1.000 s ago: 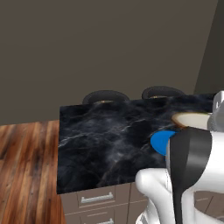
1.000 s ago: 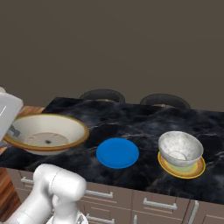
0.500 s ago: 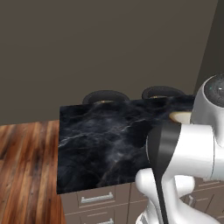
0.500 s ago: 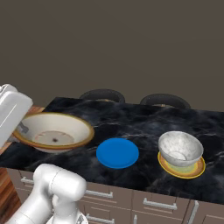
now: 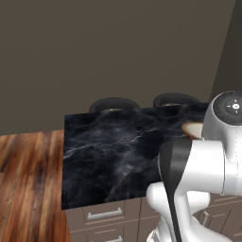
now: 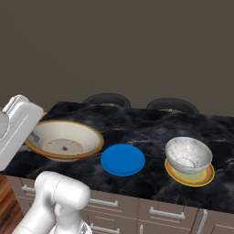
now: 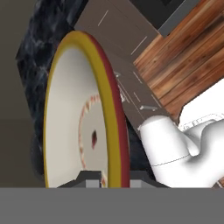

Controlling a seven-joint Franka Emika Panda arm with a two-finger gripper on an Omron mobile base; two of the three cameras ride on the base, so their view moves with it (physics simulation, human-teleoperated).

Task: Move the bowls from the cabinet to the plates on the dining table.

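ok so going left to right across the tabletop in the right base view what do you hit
cream bowl held at its rim by the gripper → blue plate → marbled bowl sitting on the yellow-orange plate

Cream bowl [image 7: 74, 127] seen edge-on, yellow-brown rim pinched between closed jaws, black marble table [image 7: 37, 39] behind

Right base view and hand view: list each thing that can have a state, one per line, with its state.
Cream bowl: upright, held by its rim, over the table's left end.
Gripper: shut on the cream bowl's rim, one of the fingers on each side.
Marbled bowl: upright, resting on the yellow plate.
Yellow plate: flat on the table, holding the marbled bowl.
Blue plate: flat on the table, bare.
Table: drawers shut.
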